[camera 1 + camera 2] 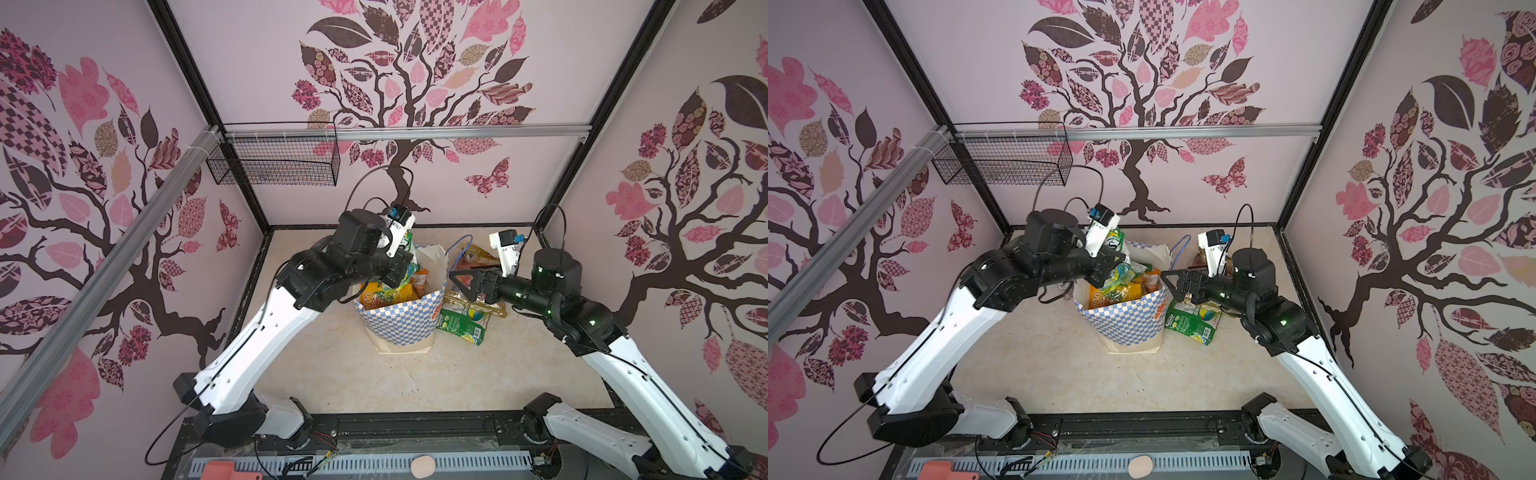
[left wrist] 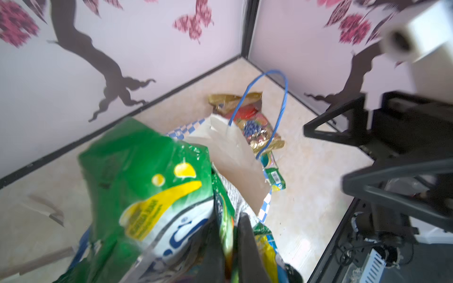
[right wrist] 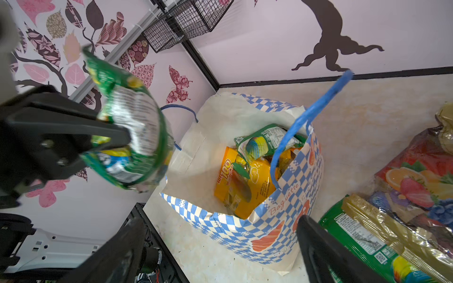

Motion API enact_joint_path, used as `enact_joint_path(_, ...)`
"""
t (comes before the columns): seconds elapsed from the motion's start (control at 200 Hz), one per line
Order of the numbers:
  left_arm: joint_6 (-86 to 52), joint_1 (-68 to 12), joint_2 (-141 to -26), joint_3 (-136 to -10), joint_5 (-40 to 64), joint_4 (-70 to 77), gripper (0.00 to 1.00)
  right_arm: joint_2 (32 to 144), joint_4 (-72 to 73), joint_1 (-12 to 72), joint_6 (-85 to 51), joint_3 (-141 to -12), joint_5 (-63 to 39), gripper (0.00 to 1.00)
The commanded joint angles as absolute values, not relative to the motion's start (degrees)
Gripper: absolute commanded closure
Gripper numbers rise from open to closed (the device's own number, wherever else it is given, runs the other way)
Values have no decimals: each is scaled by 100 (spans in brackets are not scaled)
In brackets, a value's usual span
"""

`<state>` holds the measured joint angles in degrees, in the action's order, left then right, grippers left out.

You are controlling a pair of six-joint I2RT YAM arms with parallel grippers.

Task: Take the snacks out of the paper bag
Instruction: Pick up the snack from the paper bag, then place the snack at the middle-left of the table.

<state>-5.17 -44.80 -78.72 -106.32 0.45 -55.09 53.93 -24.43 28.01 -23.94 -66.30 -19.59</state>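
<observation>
Two arms flank the paper bag (image 1: 399, 324), which stands upright on the worktop (image 1: 332, 374). Above the middle of the bag, we see the left gripper (image 3: 117, 142) with its jaws pinching a crinkled green packet (image 2: 147, 171), held higher than the bag's mouth. Inside the bag lie a yellow-orange packet (image 3: 247, 186) and a small green packet (image 3: 262, 144). Just right of the bag, the right gripper (image 1: 463, 284) hovers, jaws spread wide and holding nothing. Below it, right of the bag, a flat green packet (image 1: 463, 324) and a fruit-print packet (image 3: 421, 176) lie on the worktop.
</observation>
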Motion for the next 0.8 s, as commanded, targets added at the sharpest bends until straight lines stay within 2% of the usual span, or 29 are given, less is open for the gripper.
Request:
enact_joint_path(0.0, -630, -4492, -7253, -10512, 65, -4860, 100, 5292, -2342, 2821, -2229, -6662, -1716, 0)
enact_joint_path(0.165, -828, -4495, -6246, -9639, -658, -4389, 100, 5258, -2443, 2818, -2116, -6688, -1653, 0)
enact_joint_path(0.36, -1383, -4487, -4935, -8056, -2658, -4021, 100, 5273, -2435, 2818, -2074, -6582, -1617, 1)
enact_joint_path(0.535, -1996, -4391, -4095, -6773, -3810, -4062, 100, 5343, -2357, 2815, -2090, -6497, -1626, 0)
enact_joint_path(0.64, -2471, -4090, -3878, -6102, -3750, -4011, 100, 5379, -2358, 2821, -2122, -6461, -1650, 0)
enact_joint_path(0.795, -3062, -3205, -4135, -5316, -2646, -3929, 100, 5379, -2403, 2823, -2145, -6423, -1653, 0)
